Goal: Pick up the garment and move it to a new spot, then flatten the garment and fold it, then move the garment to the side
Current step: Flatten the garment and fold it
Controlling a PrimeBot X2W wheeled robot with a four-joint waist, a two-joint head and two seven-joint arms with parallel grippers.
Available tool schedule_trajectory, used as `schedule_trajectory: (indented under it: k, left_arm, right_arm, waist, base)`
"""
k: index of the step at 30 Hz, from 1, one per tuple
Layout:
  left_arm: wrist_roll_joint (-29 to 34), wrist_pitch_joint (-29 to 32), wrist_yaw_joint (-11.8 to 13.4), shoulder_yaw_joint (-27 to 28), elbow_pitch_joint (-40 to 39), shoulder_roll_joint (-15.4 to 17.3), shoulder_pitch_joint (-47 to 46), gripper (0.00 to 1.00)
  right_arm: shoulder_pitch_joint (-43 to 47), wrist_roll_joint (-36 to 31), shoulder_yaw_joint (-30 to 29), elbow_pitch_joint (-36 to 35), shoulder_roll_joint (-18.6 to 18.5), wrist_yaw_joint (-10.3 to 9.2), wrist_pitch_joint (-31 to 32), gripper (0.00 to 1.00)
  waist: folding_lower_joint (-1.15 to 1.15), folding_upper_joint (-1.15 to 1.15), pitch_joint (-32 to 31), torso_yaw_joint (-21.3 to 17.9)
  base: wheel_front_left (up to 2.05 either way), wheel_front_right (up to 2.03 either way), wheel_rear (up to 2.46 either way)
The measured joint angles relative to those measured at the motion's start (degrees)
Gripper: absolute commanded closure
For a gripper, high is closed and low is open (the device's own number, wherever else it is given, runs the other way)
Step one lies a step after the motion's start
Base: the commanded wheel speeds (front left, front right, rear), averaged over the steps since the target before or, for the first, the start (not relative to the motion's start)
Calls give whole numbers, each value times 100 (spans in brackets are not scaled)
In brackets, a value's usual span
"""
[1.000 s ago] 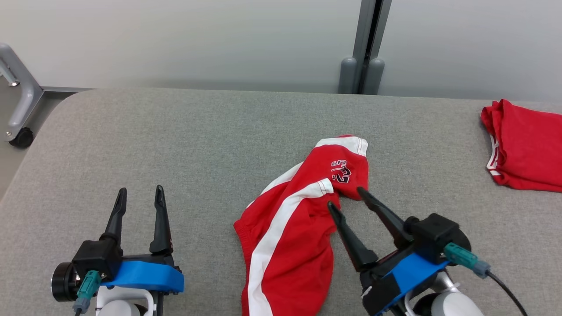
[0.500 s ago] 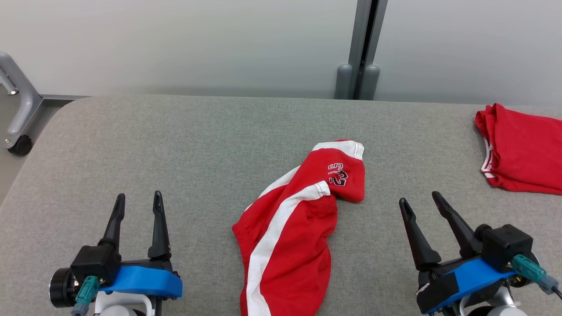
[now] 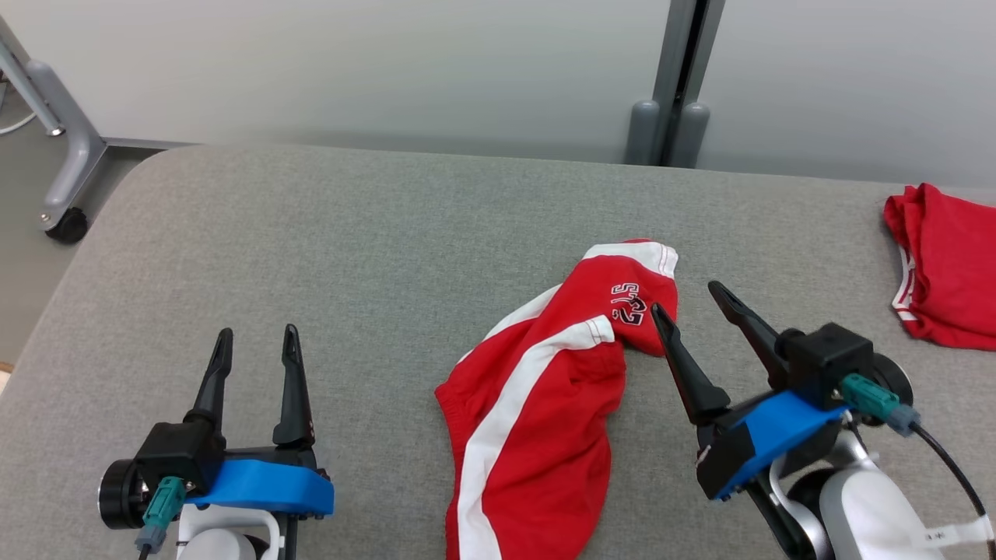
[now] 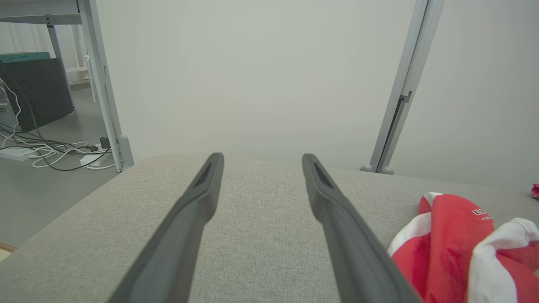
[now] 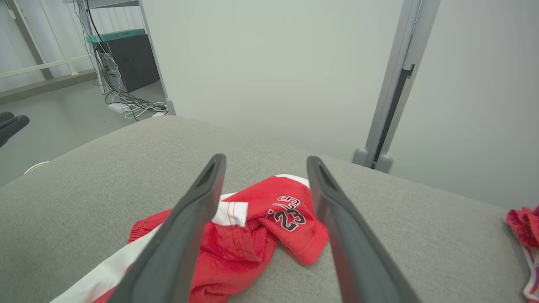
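The garment is a pair of red shorts with white stripes and a number print, lying crumpled on the grey padded table. In the right wrist view the garment lies ahead of and below the fingers. My right gripper is open, raised beside the garment's upper right leg, holding nothing. My left gripper is open at the lower left, well apart from the garment, nothing between its fingers. The left wrist view catches the garment at its right edge.
A second red garment lies folded at the table's right edge. A grey post stands behind the table against the pale wall. A wheeled frame leg is off the table's far left corner.
The right gripper swung out to the right, away from the garment, and has come back beside its upper leg, still open. The head camera shifted. The left gripper has hardly moved.
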Motion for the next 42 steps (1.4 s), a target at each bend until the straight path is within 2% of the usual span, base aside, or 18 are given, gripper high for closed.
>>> schedule_trajectory:
  k: [9, 16, 26, 27, 28, 30, 35, 42]
  left_arm:
    - [-23, -9, -15, -110, 86, -102, -207, 0]
    - [-51, -20, -41, -149, 158, -190, -357, 0]
    - [-40, -20, -104, -164, 188, -285, -476, 0]
    - [-37, -20, -105, -160, 193, -291, -478, 0]
    - [-37, -20, -105, -160, 193, -291, -478, 0]
    - [-19, -20, -108, -145, 202, -322, -505, 0]
    - [2, -20, -108, -71, 211, -339, -500, 0]
    - [71, -20, -153, 76, 213, -335, -358, 0]
  right_arm:
    - [-934, -31, 314, 879, -144, 0, 267, 0]
    - [-1096, -33, 368, 1838, -234, 0, 287, 0]
    - [-1484, 241, 719, 3092, -146, 0, -44, 0]
    - [-1559, 274, 749, 3195, -126, 0, -73, 58]
    - [-1559, 274, 749, 3195, -126, 0, -73, 100]
    - [-1715, 316, 856, 3486, -125, 0, -196, 100]
    - [-1947, 359, 833, 3671, -192, 0, -568, 100]
    - [-2051, 427, 386, 3741, -599, 0, -1216, 100]
  waist:
    - [0, 0, 231, 403]
    - [0, 0, 436, 735]
    - [0, 0, 668, 1001]
    - [0, 0, 678, 1003]
    - [0, 0, 678, 1003]
    - [0, 0, 685, 1002]
    - [1, 0, 667, 915]
    - [1, 0, 511, 496]
  base:
    - [0, 0, 0]
    - [0, 0, 0]
    - [0, 0, 0]
    - [0, 0, 0]
    - [0, 0, 0]
    - [0, 0, 0]
    - [0, 0, 0]
    - [0, 0, 0]
